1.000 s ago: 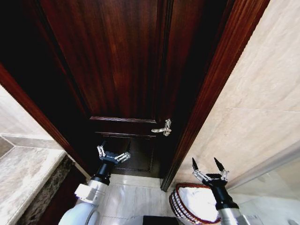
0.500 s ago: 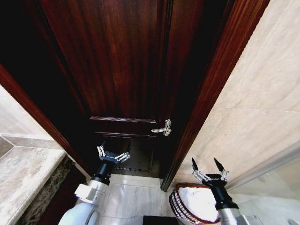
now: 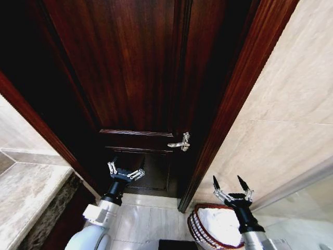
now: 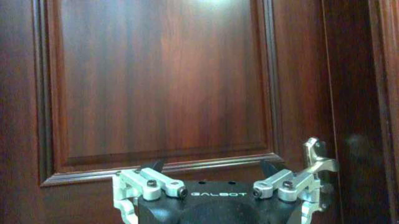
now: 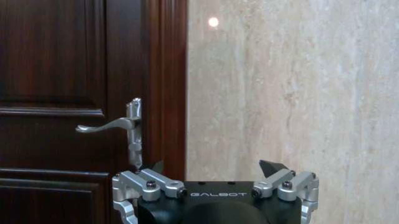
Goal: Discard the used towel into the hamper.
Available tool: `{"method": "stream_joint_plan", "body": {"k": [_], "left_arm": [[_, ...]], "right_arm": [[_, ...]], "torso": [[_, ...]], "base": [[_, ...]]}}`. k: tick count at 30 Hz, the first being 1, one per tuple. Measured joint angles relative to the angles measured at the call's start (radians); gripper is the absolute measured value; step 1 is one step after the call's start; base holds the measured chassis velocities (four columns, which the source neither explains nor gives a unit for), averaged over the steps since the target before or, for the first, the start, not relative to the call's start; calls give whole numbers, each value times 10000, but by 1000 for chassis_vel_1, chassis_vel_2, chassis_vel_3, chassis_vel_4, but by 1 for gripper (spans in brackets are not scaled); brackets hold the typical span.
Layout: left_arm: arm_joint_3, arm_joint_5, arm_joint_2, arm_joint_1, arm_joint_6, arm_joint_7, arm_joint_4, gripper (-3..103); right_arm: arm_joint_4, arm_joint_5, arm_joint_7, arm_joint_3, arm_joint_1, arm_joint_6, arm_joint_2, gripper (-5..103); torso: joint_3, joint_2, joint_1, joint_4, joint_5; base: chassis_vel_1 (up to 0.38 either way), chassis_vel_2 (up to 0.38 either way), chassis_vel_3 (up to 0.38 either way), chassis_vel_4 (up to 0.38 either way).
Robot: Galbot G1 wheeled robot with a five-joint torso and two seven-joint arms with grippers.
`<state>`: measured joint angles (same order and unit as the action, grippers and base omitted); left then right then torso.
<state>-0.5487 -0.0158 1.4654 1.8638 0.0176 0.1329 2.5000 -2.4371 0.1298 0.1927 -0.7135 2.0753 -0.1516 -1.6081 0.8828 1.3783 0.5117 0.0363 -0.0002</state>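
Almost nothing has shifted since the earlier frames: both arms are held in the same raised poses, and the hamper and door are seen in the same places.

In the head view, the right gripper [image 3: 230,182] is held directly above the hamper [image 3: 196,226], its two dark fingertips spread wide apart with nothing between them. The hamper, a round reddish-brown banded basket, is set on the pale tiled floor [image 3: 148,221] at the foot of the beige marble wall [image 3: 276,125], just beside the dark wooden door frame [image 3: 229,104]. A white towel [image 3: 221,224] is seen lying inside the hamper, filling most of its opening.

The left gripper [image 3: 126,167] is held up in front of the lower panel of the dark mahogany door [image 3: 135,78], apart from the hamper and to the left of it. Its fingers are likewise spread, and nothing is gripped.

A silver lever door handle [image 3: 180,143] is mounted on the door edge, between the two grippers and higher than both. In the left wrist view the left gripper [image 4: 214,169] is faced toward the recessed door panel. In the right wrist view the right gripper [image 5: 212,168] is pointed at the junction of door frame and marble wall, with the lever handle [image 5: 115,125] seen beyond it. A stone countertop [image 3: 26,192] is visible at the robot's left.
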Motion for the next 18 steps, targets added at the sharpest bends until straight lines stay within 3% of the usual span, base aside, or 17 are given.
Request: {"method": "stream_joint_plan", "body": {"k": [12,18], "left_arm": [[4,0,9,0,0,0,1,100],[5,0,9,0,0,1,0,100]], "right_arm": [[3,-1,-1,-4,-1,0,2,100],[4,-1,-2,-7,0,1,4,100]], "torso": [[0,0,-2,2,6],[0,0,-2,0,7]], "base": [[-162,-174,176,160],[-56,-95,87,91]]}}
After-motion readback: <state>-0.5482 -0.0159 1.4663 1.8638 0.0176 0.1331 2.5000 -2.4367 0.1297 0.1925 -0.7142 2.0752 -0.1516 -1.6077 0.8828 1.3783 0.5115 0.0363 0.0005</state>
